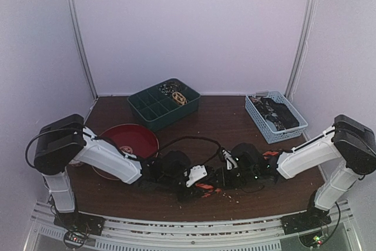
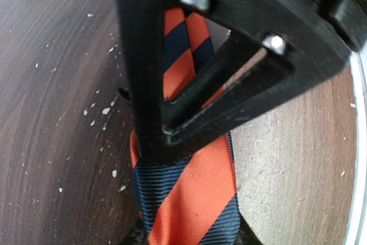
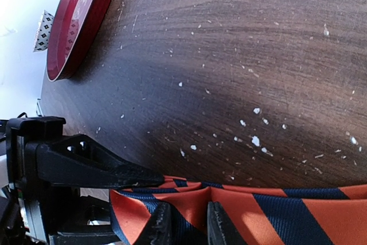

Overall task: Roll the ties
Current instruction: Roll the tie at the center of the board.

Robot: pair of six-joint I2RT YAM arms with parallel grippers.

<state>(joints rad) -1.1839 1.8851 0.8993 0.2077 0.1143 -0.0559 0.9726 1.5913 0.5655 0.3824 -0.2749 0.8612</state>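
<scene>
With the right gripper (image 3: 191, 223) clamped on the orange-and-navy striped tie (image 3: 287, 210) lying on the table (image 3: 229, 55), the left gripper (image 2: 186, 187) straddles its end, grip uncertain, and should pinch squarely, then roll evenly.

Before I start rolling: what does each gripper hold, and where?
Right gripper pinches the orange-and-navy striped tie at a bunched fold. Left gripper straddles it; grip cannot be told.

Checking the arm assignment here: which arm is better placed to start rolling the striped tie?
Probably left. The left fingers sit at the tie's end, where rolling would start; the right fingers pinch the band farther along, anchoring it.
</scene>
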